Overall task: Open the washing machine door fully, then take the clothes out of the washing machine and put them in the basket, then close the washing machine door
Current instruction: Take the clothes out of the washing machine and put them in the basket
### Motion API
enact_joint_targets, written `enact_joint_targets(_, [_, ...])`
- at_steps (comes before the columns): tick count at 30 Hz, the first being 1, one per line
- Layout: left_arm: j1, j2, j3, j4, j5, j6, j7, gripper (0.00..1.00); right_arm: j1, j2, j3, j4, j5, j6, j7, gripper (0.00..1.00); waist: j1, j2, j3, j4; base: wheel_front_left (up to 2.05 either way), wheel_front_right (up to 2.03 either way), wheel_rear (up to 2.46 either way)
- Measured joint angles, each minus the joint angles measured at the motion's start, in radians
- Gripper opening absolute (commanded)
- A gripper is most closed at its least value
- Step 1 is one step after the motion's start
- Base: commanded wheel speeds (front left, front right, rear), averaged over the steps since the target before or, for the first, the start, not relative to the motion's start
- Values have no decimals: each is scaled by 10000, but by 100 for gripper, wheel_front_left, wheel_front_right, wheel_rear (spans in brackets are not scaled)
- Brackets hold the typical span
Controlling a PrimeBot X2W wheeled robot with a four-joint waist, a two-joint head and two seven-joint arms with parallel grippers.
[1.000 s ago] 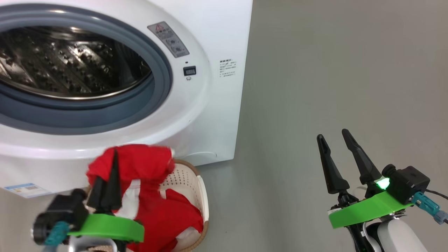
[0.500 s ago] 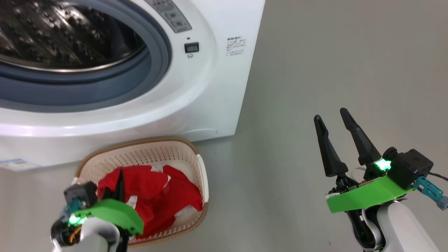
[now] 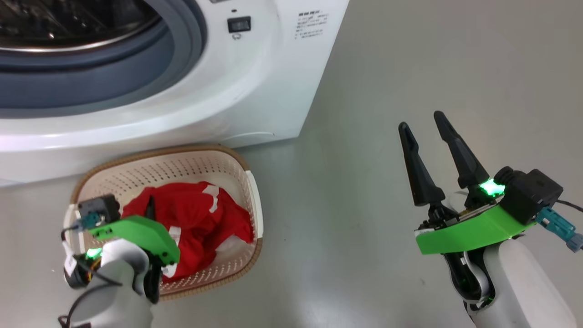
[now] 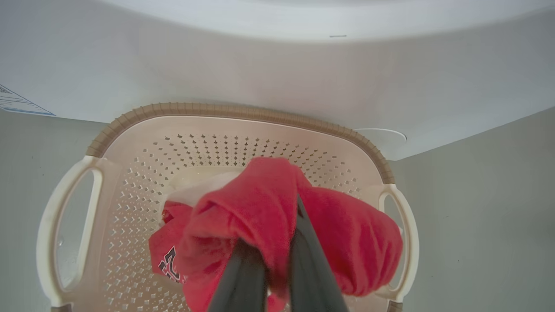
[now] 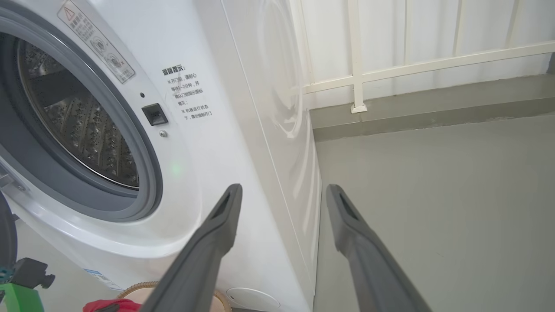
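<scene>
The red clothes point(image 3: 200, 223) lie in the cream basket point(image 3: 249, 191), which stands on the floor just in front of the white washing machine point(image 3: 264, 91). My left gripper point(image 4: 273, 225) points down into the basket and is shut on a bunch of the red clothes point(image 4: 260, 203), with cloth draped over its left finger. My right gripper point(image 3: 421, 123) hovers open over bare floor to the right of the machine, holding nothing. The drum opening point(image 5: 82, 125) with its grey rubber ring is uncovered. A dark curved sliver point(image 5: 5, 229) at the left edge looks like the door's rim.
Grey floor point(image 3: 364, 68) stretches to the right of the machine and the basket. A white railing and a low kerb point(image 5: 433, 99) run behind the machine. A blue label point(image 4: 17, 102) sits low on the machine's front.
The head camera has tilted down. My left gripper has lowered the red clothes from above the basket's rim down into the basket. The right gripper stays open.
</scene>
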Motion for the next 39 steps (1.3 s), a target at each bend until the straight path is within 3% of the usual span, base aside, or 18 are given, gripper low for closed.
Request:
enact_joint_targets(3, [-328,-15,-25,370,-8,-84,0,0,-75,27,15,-2,29,0,0,100,0,1,169,-38,0,0,0])
enact_joint_targets(4, [-456,-23,-48,546,-8,-86,2,4,-92,42,35,-2,31,0,0,100,0,1,246,-56,0,0,0])
enact_joint_targets(5, [-550,-29,-58,698,-12,-159,17,26,-104,65,46,-2,33,0,0,100,0,1,310,-74,0,0,0])
enact_joint_targets(6, [-602,-29,-56,811,-40,-261,38,34,-115,81,65,-2,33,0,0,100,0,1,368,-92,0,0,0])
enact_joint_targets(11, [-616,23,-203,1183,-184,-430,284,19,-308,144,169,-10,38,0,0,100,0,1,498,-259,0,0,0])
enact_joint_targets(13, [-616,61,-242,1244,-184,-437,374,24,-337,151,192,-4,40,0,0,100,0,1,488,-332,0,0,0])
enact_joint_targets(15, [-597,104,-307,1306,-184,-439,385,50,-341,165,209,15,40,0,0,100,0,1,424,-376,0,0,0])
enact_joint_targets(16, [-590,123,-328,1331,-184,-472,364,100,-340,173,222,31,42,0,0,100,0,1,376,-394,0,0,0])
enact_joint_targets(30, [125,240,-420,1091,-215,-685,-566,100,64,217,188,309,54,0,0,100,0,0,-794,-409,0,0,0])
enact_joint_targets(39, [1751,493,244,-2196,119,-493,-616,100,620,247,-407,1181,-506,0,2,100,0,1,-1849,-200,0,0,0])
